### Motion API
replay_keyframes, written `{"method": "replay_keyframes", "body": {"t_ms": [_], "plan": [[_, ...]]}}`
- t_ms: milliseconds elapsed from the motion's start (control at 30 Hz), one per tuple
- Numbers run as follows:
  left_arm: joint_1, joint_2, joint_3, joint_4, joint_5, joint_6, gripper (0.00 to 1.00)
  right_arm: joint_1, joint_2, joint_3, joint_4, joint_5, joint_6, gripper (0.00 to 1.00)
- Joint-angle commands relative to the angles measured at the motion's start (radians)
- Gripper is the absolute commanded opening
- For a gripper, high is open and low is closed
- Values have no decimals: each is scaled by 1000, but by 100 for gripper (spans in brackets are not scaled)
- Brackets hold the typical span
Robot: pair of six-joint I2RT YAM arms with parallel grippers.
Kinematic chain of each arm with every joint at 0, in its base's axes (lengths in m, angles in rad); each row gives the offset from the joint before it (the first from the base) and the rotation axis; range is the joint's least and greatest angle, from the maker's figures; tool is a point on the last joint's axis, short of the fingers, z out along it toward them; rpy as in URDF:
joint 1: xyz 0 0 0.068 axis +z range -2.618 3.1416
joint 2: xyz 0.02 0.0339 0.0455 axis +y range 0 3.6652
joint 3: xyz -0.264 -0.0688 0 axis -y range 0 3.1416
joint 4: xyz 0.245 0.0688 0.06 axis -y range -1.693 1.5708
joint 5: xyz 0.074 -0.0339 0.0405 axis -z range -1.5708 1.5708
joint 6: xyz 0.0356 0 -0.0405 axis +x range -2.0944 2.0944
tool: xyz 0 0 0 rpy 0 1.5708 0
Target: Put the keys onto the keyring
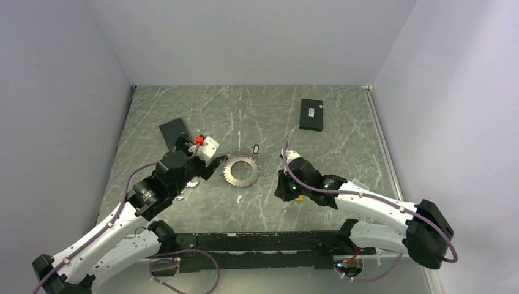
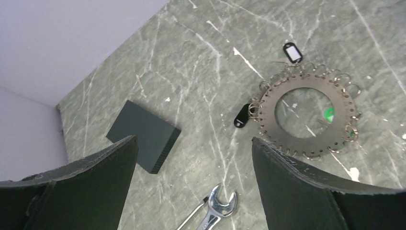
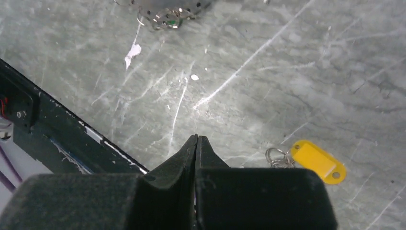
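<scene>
The keyring (image 1: 240,171) is a flat dark ring edged with many small silver loops, lying mid-table; it also shows in the left wrist view (image 2: 308,115). My left gripper (image 2: 194,141) is open and empty, hovering left of the keyring, over the table. A key with a yellow head (image 3: 318,161) and small silver rings lies on the table just right of my right gripper (image 3: 197,137), which is shut with nothing seen between its jaws. In the top view the right gripper (image 1: 284,187) sits right of the keyring, with the yellow head (image 1: 300,198) beside it.
A silver wrench (image 2: 213,215) lies below the left gripper. A dark block (image 2: 143,135) lies to its left. A black oval tag (image 2: 242,116) touches the keyring's left edge, and another tag (image 2: 292,51) lies beyond it. A black box (image 1: 312,114) sits at the back right.
</scene>
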Motion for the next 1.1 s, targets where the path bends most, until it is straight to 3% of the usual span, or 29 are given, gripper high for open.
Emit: {"method": "replay_keyframes", "body": {"t_ms": [0, 100, 233, 500, 800, 1067], "plan": [[3, 0, 38, 1, 92, -9, 93, -3, 8, 75, -55, 120, -9, 14], [3, 17, 46, -10, 98, -13, 92, -5, 78, 137, -227, 300, 60, 36], [3, 32, 51, -14, 99, -17, 91, -5, 122, 172, -338, 344, 137, 41], [3, 34, 49, -12, 95, -16, 91, -1, 89, 102, -269, 254, 76, 37], [2, 36, 51, -17, 94, -18, 90, -1, 205, 96, -248, 272, 89, 33], [2, 37, 51, -18, 93, -18, 90, -1, 245, 100, -238, 278, 85, 17]]}}
